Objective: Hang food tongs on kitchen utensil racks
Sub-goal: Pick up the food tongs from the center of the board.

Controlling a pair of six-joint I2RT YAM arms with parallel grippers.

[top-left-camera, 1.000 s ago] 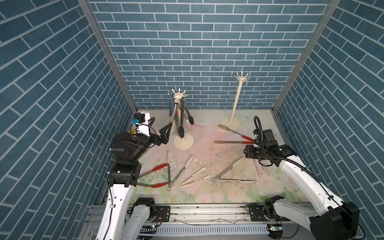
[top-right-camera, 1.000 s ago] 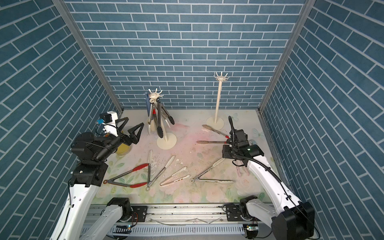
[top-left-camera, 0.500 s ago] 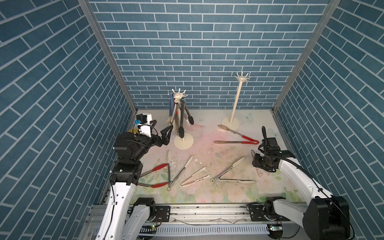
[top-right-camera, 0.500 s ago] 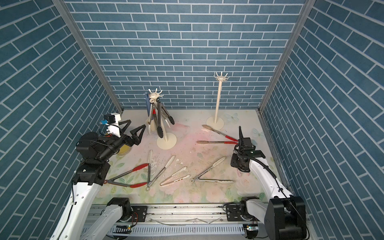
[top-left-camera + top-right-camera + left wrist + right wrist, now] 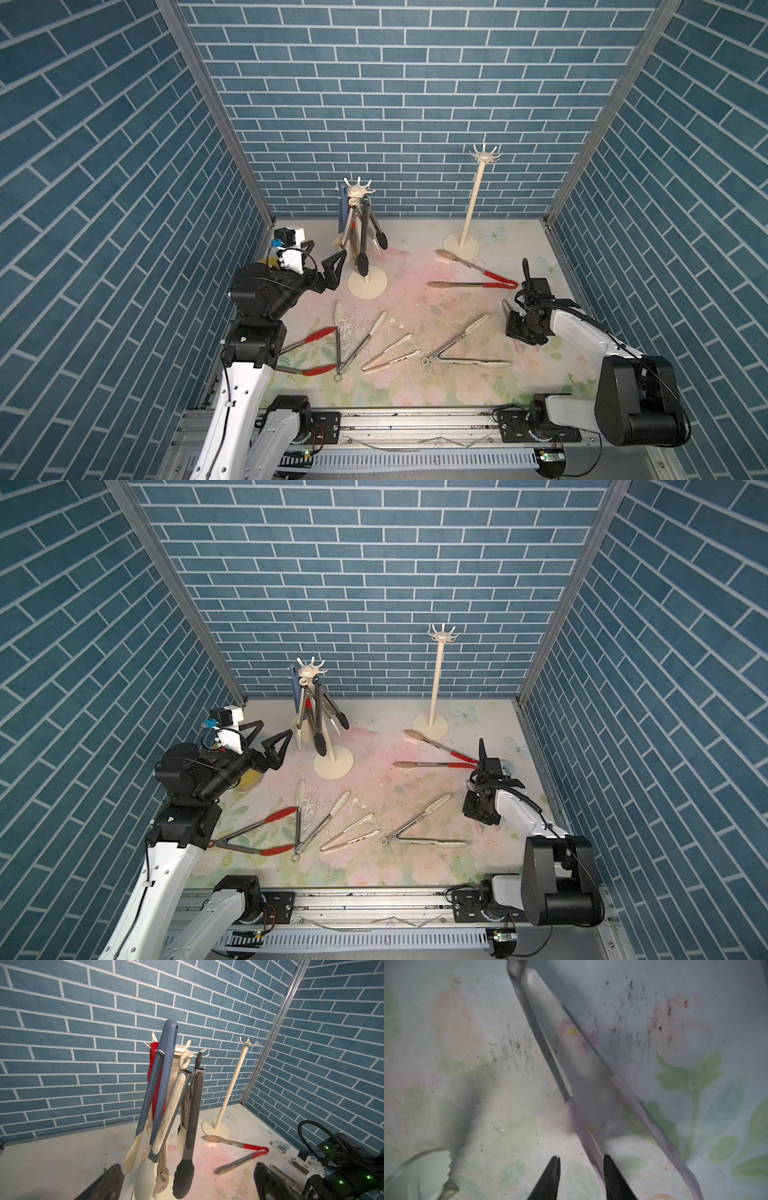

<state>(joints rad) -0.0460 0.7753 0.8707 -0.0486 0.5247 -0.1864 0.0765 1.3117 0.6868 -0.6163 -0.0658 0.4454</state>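
**Right wrist view: claw settles over the slim pink tongs**

Right wrist view shows the right claw (image 5: 581,1167) low over the flowered mat, its two black fingertips half-closed with a gap between them. One arm of the pink tongs (image 5: 578,1124) runs into that gap, close against one fingertip. The other arm passes outside it. The jaws have narrowed over the last second, but nothing shows them pinching yet, so the tongs look straddled rather than held.

A second ago this claw hovered at the bend of the red-handled tongs (image 5: 478,284). It has since pulled back toward its own base and dropped to the mat. The red-handled tongs lie unmoved, now just beyond the claw.

My reading is that the pink pair is the next one to hang. The bare rack (image 5: 473,208) stands well beyond the claw, past the red-handled pair, so a lift and a long carry remain.

The left claw (image 5: 328,249) has barely shifted. It is spread wide and empty, with the loaded rack (image 5: 359,192) just ahead of its fingertips.
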